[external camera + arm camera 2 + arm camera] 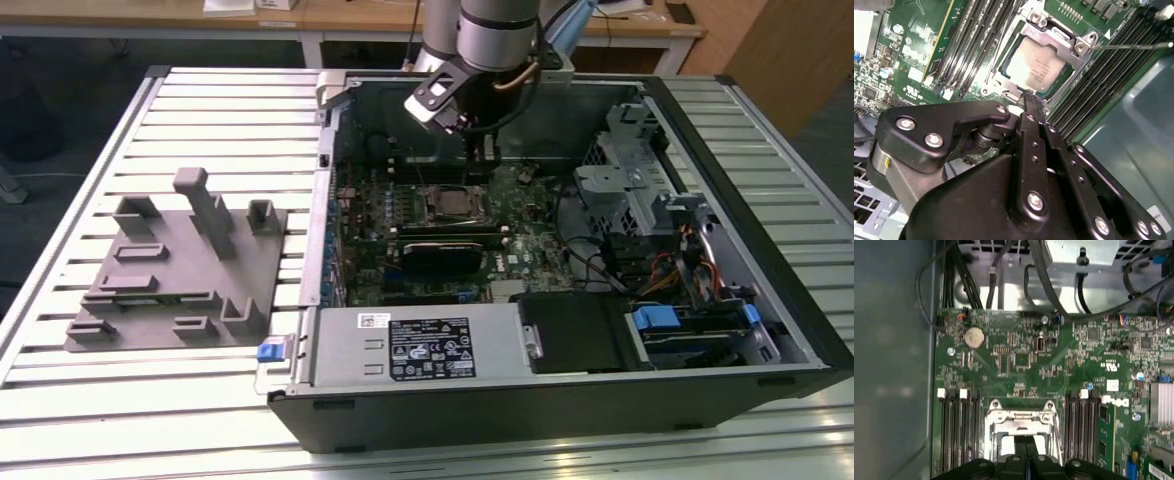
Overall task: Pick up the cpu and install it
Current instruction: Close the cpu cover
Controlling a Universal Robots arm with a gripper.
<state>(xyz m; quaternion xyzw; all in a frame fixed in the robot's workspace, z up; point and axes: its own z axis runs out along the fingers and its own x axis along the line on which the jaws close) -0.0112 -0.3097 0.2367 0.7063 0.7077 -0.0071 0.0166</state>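
Observation:
The cpu, a small square chip with a pale silvery top, lies in the motherboard socket inside its metal frame. In the exterior view the cpu sits mid-board in the open computer case. My gripper hovers just above the socket's edge, its two black fingers pressed together with nothing between them. In the first wrist view the gripper points down at the socket frame, with a pale strip of the cpu beside the fingers. In the exterior view the gripper hangs above the board's far part.
Memory slots flank the socket on both sides. A thin metal lever sticks out from the socket. A black ribbed block lies nearer the case front, drive cages and cables on the exterior view's right. A grey fixture stands on the slatted table.

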